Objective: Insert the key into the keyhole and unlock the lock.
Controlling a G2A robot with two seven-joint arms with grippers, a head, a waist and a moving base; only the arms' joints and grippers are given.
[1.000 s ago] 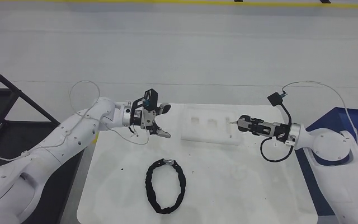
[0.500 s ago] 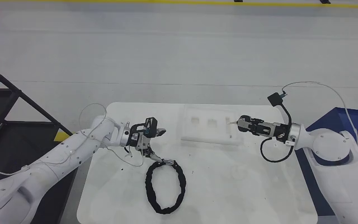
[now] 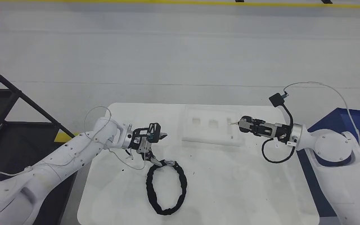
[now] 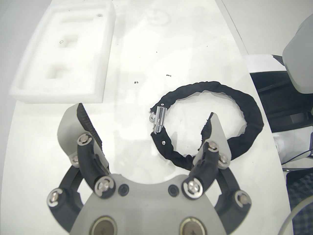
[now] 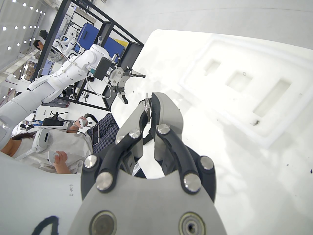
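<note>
Over the desk, the left hand hangs open at the lock; right wrist view reveals the right hand pinching the key.

The white foam tray blocks the surface at 12 o'clock; the black chain lock loops at 7 o'clock. Between them, and from 3 to 5 o'clock, the surface lies bare. The left jaws, spread wide, leave room either side of the lock's metal barrel.
</note>
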